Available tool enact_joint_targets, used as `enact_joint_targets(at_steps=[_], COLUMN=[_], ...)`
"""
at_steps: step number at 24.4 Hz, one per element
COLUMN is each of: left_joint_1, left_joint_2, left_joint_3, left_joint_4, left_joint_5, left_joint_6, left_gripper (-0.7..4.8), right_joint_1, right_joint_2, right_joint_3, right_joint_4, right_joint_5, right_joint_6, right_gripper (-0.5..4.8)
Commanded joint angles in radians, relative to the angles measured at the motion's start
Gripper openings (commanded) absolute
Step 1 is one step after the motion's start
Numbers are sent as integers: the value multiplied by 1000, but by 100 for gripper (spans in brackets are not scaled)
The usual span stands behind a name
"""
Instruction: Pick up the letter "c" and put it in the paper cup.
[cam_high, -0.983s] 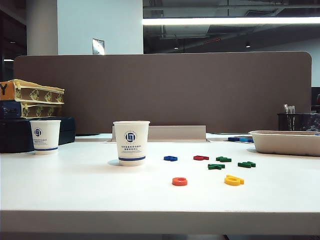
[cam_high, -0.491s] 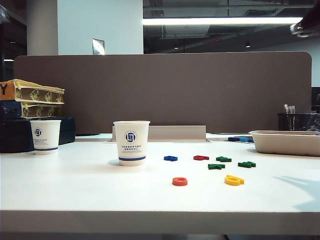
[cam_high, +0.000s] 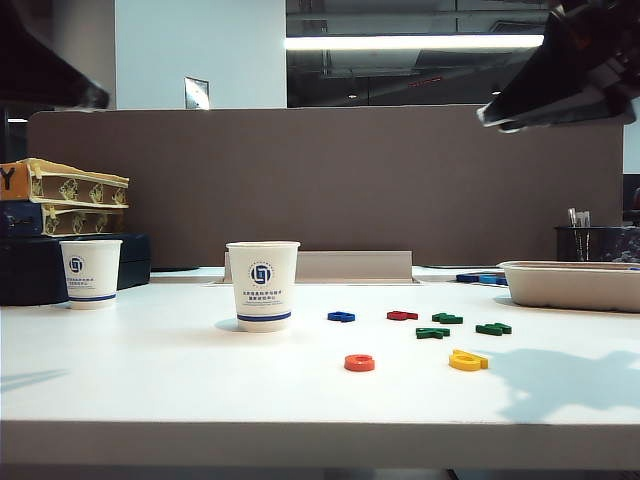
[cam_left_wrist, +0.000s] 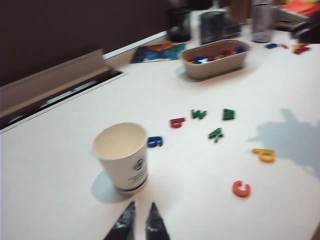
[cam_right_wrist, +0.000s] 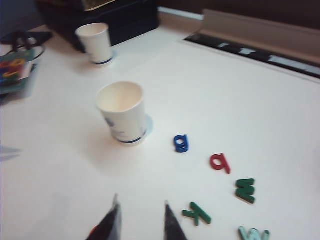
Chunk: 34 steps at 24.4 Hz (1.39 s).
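The orange-red letter "c" lies flat on the white table, in front and to the right of the paper cup, which stands upright and empty. The left wrist view shows the cup and the letter "c" well apart. My left gripper hovers high near the cup, its fingers a narrow gap apart with nothing between them. My right gripper hangs above the table, open and empty. One of its fingers hides most of the letter "c". Its arm shows at upper right.
A yellow letter lies right of the "c", with blue, dark red and green letters behind it. A smaller cup stands far left by stacked boxes. A beige tray sits at the right.
Both arms have swung into the exterior view from above, the right one coming further in and casting a larger shadow on the table. Cups and letters have not moved.
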Motion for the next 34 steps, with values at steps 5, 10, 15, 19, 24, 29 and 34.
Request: enact_joint_targets(at_steps=[5, 10, 15, 19, 24, 29, 34], left_joint_1=[1, 1, 1, -7, -8, -9, -17], left_joint_2=[20, 87, 152, 207, 244, 283, 328], left_joint_3=[7, 7, 7, 7, 7, 7, 7], left_joint_4=[65, 74, 74, 70, 52, 34, 36], left_joint_5=[39, 54, 57, 93, 117, 124, 125], left_joint_6=[11, 11, 11, 11, 11, 11, 11], left_gripper=[141, 156, 156, 155, 152, 152, 152], right_joint_1=[9, 30, 123, 221, 270, 280, 282], right_joint_2=[48, 102, 168, 256, 338, 410, 454], right_joint_3=[3, 3, 6, 29, 52, 65, 96], right_joint_4=[26, 24, 39, 40, 50, 71, 69], right_joint_5=[-29, -26, -22, 34, 70, 72, 73], right_joint_6=[39, 23, 11, -60, -101, -104, -104], right_gripper=[119, 120, 120, 139, 173, 173, 173])
